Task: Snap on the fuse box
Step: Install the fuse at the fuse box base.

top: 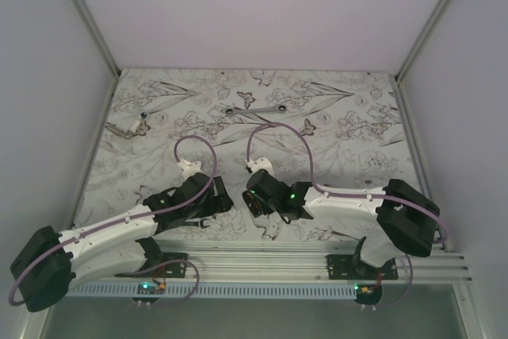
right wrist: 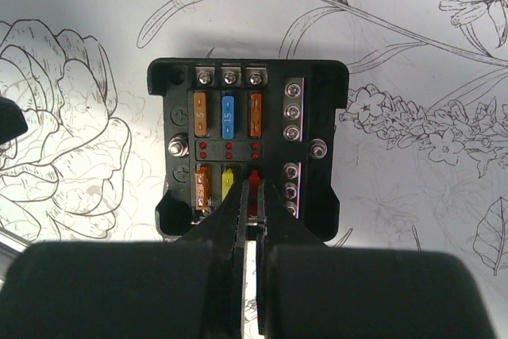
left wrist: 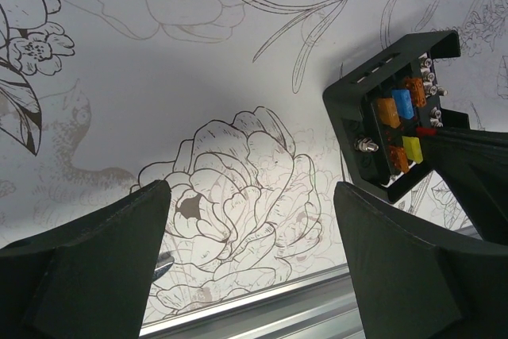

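**Six fuses in an open box, right claw pinched on the red one**

The fuse box [right wrist: 238, 150] lies flat on the flower-printed counter [top: 357, 140], close to the near edge and between the two arms. It has no cover on, so its inside shows. The top row holds an orange fuse [right wrist: 200, 113], a blue fuse [right wrist: 228, 115] and a second orange one. The bottom row holds another orange one, a yellow fuse [right wrist: 228, 184] and a red fuse [right wrist: 254, 178]. Silver screw heads line the top edge and right side of the box.

The right claw [right wrist: 252, 196] reaches in over the near edge of the box. Its jaws are drawn almost together, and the tips nip the red fuse where it sits in the bottom row.

The left claw [left wrist: 252, 188] hangs above bare counter with its jaws spread wide, holding and touching nothing. The fuse box [left wrist: 357, 117] lies off to its right, apart from its fingers.

Two wrenches rest well apart from the box towards the far side, one wrench [top: 131, 127] at the left and the other wrench [top: 254, 109] near the middle.
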Tool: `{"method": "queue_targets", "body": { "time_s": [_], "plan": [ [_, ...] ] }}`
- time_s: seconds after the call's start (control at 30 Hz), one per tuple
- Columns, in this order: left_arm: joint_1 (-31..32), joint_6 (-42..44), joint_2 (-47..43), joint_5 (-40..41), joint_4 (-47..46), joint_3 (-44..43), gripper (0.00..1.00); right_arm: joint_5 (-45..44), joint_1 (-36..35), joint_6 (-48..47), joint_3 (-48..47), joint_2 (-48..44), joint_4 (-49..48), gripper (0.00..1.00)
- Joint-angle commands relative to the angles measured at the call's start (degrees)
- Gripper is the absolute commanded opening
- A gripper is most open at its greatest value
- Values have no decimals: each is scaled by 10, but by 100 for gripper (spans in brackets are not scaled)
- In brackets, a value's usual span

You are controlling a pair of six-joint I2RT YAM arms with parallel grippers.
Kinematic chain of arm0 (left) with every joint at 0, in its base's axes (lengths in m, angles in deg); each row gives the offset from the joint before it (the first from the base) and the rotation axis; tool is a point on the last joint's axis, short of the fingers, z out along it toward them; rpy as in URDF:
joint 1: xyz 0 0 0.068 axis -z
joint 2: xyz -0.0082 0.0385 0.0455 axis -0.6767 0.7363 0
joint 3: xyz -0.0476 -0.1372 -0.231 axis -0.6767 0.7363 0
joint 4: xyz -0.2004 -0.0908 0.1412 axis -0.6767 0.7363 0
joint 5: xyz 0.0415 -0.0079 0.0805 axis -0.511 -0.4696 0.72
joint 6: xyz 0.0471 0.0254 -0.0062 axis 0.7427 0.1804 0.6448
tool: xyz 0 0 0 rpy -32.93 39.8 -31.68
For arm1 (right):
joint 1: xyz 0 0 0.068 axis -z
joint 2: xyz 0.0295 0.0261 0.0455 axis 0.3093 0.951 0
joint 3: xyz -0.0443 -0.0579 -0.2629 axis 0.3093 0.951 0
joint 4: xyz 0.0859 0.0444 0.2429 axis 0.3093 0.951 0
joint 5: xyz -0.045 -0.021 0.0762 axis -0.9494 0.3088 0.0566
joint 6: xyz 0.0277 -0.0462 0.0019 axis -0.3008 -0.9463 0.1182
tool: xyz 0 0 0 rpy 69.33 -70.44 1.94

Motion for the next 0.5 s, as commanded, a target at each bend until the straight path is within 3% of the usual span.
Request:
{"method": "queue_targets", "body": {
  "time_s": [0.0,0.47],
  "plan": [
    [-4,-2,-7,10,22,8,88,-21,-9,9,-13,21,16,0],
    [-4,-8,-23,14,25,18,88,-12,-9,42,48,43,28,0]
  ]
}}
